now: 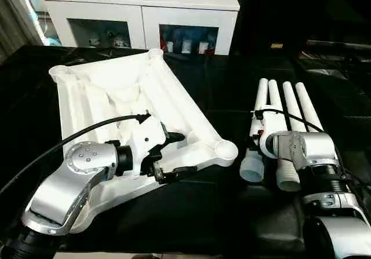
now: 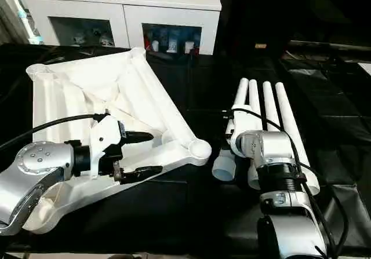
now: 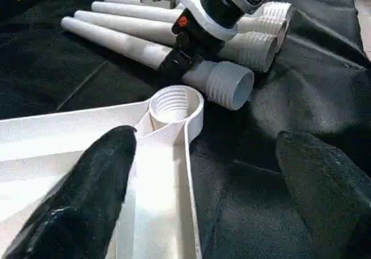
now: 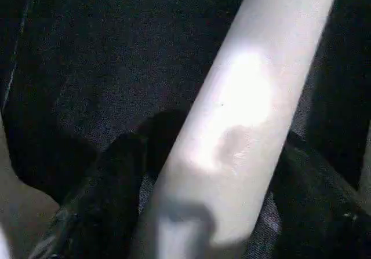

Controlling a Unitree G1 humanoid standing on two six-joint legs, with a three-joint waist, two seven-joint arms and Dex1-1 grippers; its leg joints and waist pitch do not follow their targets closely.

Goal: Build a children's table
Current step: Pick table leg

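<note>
Tabletop lies underside up on the black-draped work table; four legs lie side by side well apart from its near corner socket; left gripper hovers fingers apart by that socket; right gripper is closing around one leg.
</note>
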